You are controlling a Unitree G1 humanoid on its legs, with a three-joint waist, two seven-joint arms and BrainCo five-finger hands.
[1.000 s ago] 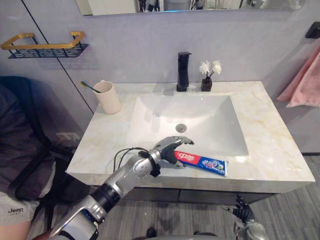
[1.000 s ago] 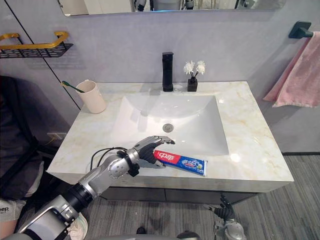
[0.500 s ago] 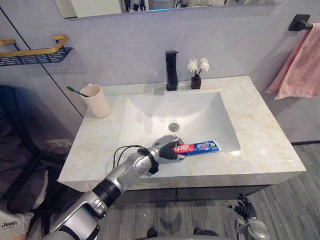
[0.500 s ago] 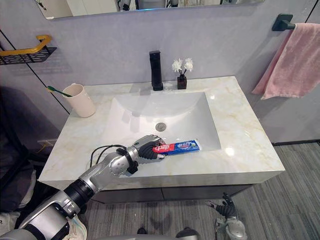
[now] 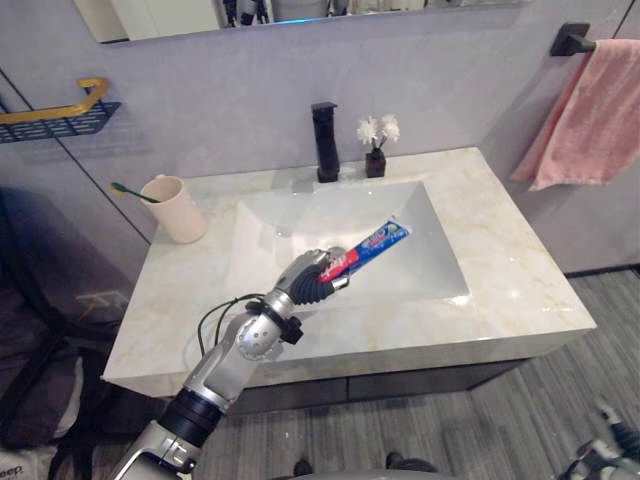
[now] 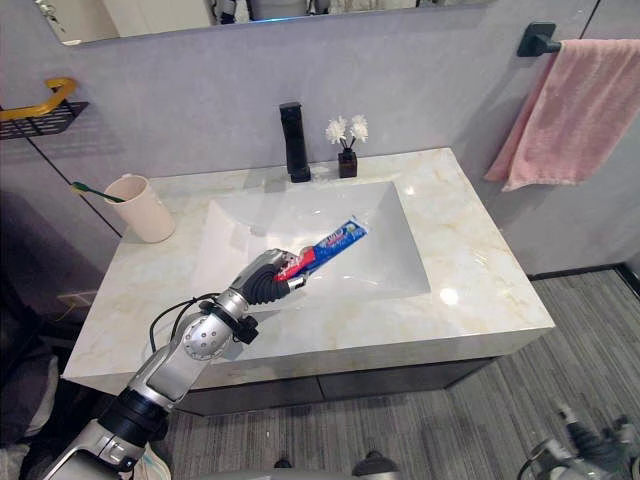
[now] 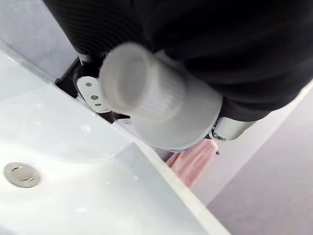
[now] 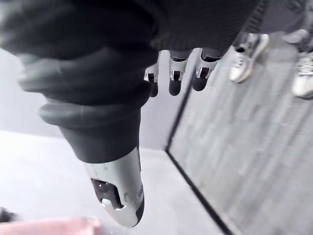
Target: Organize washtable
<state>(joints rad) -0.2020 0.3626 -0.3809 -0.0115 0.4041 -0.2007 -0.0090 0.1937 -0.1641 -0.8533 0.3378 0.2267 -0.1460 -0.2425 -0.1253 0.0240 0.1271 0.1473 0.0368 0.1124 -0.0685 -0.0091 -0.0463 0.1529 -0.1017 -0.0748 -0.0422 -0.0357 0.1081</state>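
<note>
The left hand [image 5: 308, 281] has its fingers clamped round the toothpaste tube [image 5: 366, 247], gripping it near the cap end and holding it clear of the tabletop [image 5: 515, 268], above the near part of the sink basin [image 5: 425, 262]. The tube's long axis runs slantwise. Its flat blue tail sticks out past the fingers, up and away towards the robot's far right, well to the right of the small flower vase [image 5: 376, 151] beside the faucet [image 5: 324, 140]. The left wrist view shows the white ribbed cap [image 7: 134, 83] poking out of the fist on the wrist side, so the cap end lies behind the fingers and the free length ahead of them.

The cup [image 5: 180, 208] with the toothbrush [image 5: 133, 190] stands well apart from the fingers, farther from the robot and to the fingers' left, nearly opposite to where the tail points. If the cup is the tube's place, which seems likely for tidying, the hand would probably have to swing left and turn the tube near upright, so that one end drops in beside the toothbrush rather than catching the rim.

The right hand [image 8: 174, 83] hangs low over the floor with its fingers loosely straight and holding nothing. It is far from the tube, so the left hand is the nearer one.
</note>
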